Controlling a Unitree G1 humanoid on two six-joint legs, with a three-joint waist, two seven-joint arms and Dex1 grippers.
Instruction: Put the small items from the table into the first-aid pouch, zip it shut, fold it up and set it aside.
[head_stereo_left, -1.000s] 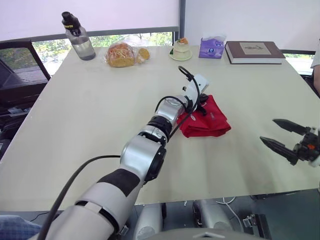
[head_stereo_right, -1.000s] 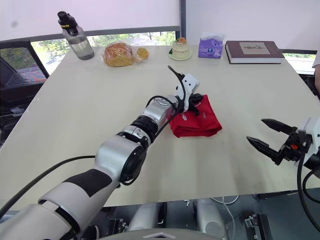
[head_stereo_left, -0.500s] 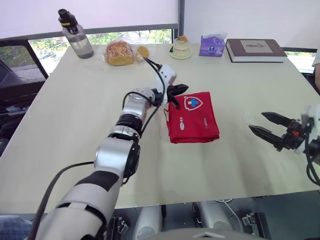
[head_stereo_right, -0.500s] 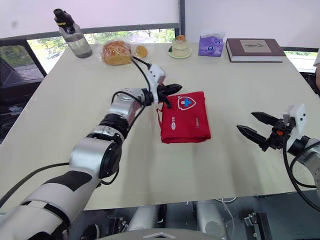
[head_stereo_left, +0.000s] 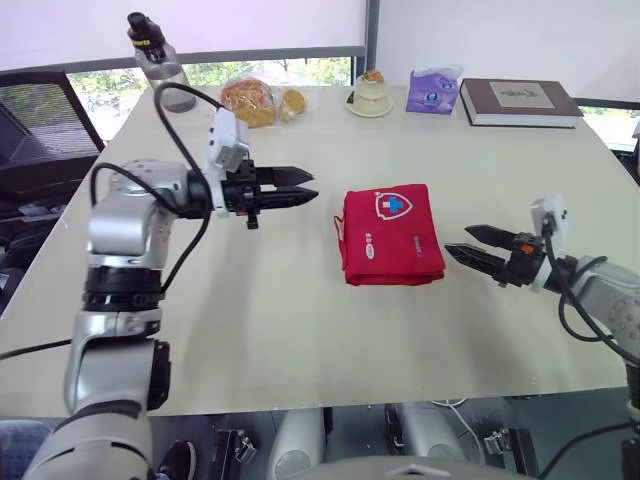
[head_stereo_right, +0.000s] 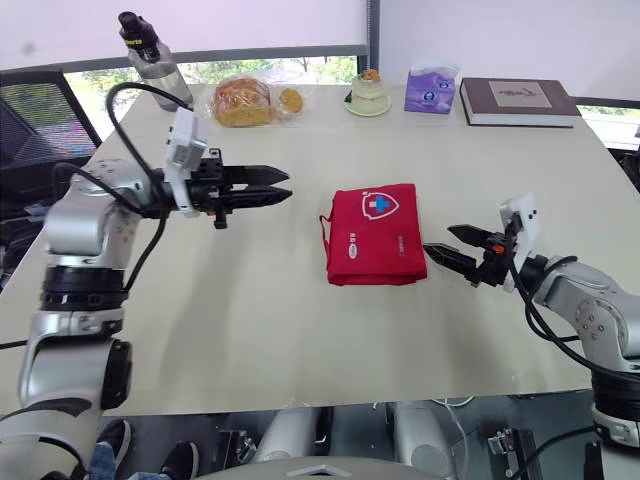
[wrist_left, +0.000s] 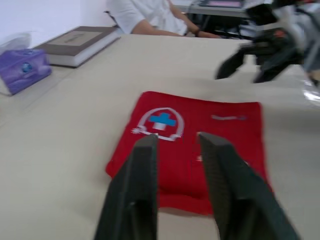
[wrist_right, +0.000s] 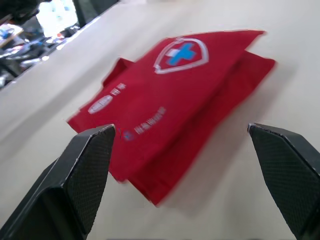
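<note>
Not much legible here tbh. The red first-aid pouch (head_stereo_left: 392, 236) has a white shield (head_stereo_left: 391, 206) with a blue cross on it, and that's the one clear sign. Below it there's a white oval logo (head_stereo_left: 369, 249) and a line of small white print (head_stereo_left: 415, 240), both too tiny to read. The book (head_stereo_left: 555, 103) has a cover label (head_stereo_left: 513, 92), also unreadable

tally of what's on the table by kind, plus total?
Red first-aid pouch: 1
Water bottle: 1
Food: 2, bagged bread and dessert on a saucer
Tissue pack: 1
Book: 1
Total: 6
</note>
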